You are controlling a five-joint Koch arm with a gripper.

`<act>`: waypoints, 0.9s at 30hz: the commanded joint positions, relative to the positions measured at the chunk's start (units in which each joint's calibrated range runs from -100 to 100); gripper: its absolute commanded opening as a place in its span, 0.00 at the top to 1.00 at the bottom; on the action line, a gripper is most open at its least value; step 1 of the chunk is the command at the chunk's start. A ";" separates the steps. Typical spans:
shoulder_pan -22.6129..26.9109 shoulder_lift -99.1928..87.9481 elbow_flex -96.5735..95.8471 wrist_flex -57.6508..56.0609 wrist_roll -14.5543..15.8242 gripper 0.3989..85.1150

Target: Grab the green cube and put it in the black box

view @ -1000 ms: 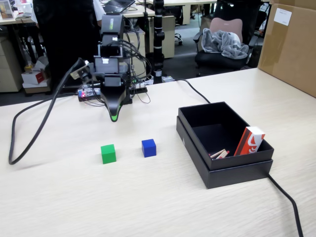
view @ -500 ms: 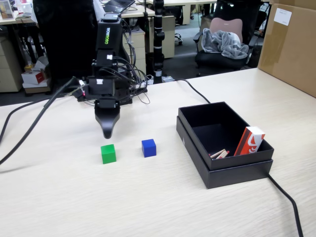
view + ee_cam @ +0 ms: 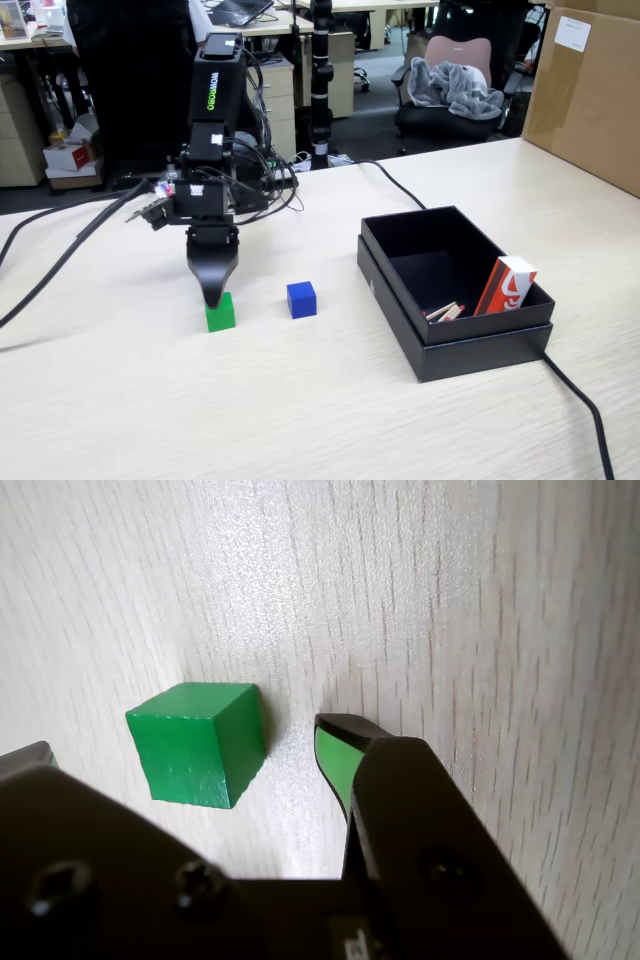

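A: What has changed?

B: The end effector [image 3: 213, 297] has been brought down and forward from its raised spot behind the green cube [image 3: 221, 314]. A second back it was well behind and above the cube. Now its tip is seen right at the cube's top rear edge in the fixed view.

A: State of the end effector?

B: Released, as judged from the wrist view. The green-tipped jaw is planted just beside the cube [image 3: 197, 742] on one side, a small gap being left. Only a grey corner of the other jaw is seen at the far side, so the cube is straddled but not clamped.

A: Cube position?

B: Untouched on the bench [image 3: 300, 400], beside the blue cube [image 3: 301, 299], well apart from the black box [image 3: 452, 330].

A: Meaning for the task?

B: The approach looks done and closing on the cube is judged to be next. Lift and carry to the box are not yet begun. A red-and-white carton [image 3: 505, 285] is already seen leaning inside the box.
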 commanded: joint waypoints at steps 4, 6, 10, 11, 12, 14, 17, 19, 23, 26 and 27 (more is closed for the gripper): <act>-0.05 3.41 6.19 0.51 -0.10 0.41; 0.15 5.01 6.82 0.51 -0.10 0.41; 0.68 7.31 7.55 0.51 -0.05 0.41; 0.78 7.54 7.55 0.51 -0.05 0.41; 0.93 7.77 7.55 0.51 -0.05 0.41; 1.22 8.11 7.46 0.51 -0.15 0.42; 1.47 9.14 7.82 0.51 -0.54 0.45; 1.61 9.26 7.82 0.51 -0.83 0.45; 2.00 9.26 7.73 -0.18 -1.07 0.48; 2.10 9.26 7.55 -0.27 -1.42 0.49; 2.10 9.26 7.55 -0.27 -1.47 0.50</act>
